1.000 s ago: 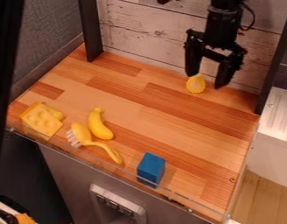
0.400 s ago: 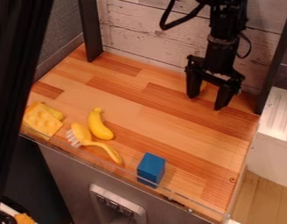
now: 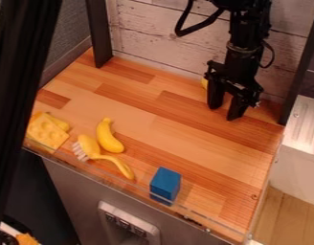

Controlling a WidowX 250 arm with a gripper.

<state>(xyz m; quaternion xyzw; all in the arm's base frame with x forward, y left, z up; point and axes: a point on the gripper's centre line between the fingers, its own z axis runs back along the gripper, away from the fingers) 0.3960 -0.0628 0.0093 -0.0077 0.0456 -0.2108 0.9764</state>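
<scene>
This is a toy kitchen, set up with a robot arm (image 3: 242,53). A small table (image 3: 185,136) with a wood-block pattern serves as its counter, backed by a wall of pale, weathered planks (image 3: 162,31). Near the front edge lie a play-food banana (image 3: 108,138), a holed cheese slice (image 3: 46,132) and a dish brush (image 3: 89,147). Wood-look flooring (image 3: 284,217) shows at right.

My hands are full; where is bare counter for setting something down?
Bare wood spans between the banana and the gripper, down to the blue block. Crowded: cheese, brush and banana at the view's left; gripper and yellow item at its upper right.
</scene>
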